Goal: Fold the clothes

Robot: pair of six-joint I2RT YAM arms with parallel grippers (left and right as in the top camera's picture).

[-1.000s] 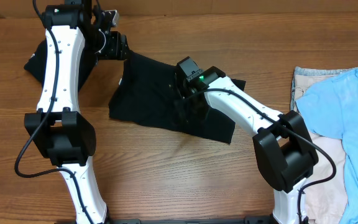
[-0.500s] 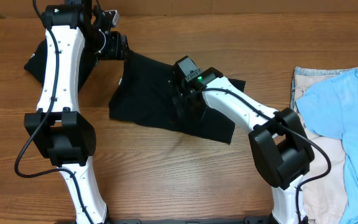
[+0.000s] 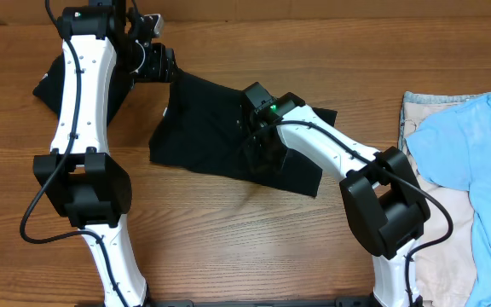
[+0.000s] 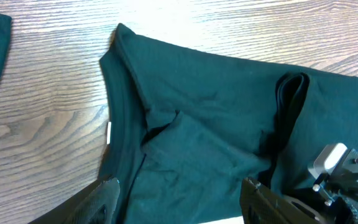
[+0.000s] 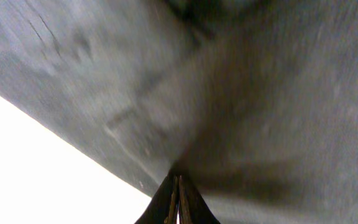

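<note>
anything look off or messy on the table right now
Nothing is spilled or damaged. The black shirt in the middle of the table lies askew and rumpled, with a bunched fold across its middle. A second black garment sits crumpled at the far left, partly hidden under the left arm.

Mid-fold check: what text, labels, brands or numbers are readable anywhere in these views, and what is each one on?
"F": start of a blue print on the light blue T-shirt, cut off by the right edge of the overhead view; only this first letter is sure.
Smaller print beneath it: too small to read.
White tag on the black shirt: too small, nothing legible.
No other text can be read.
</note>
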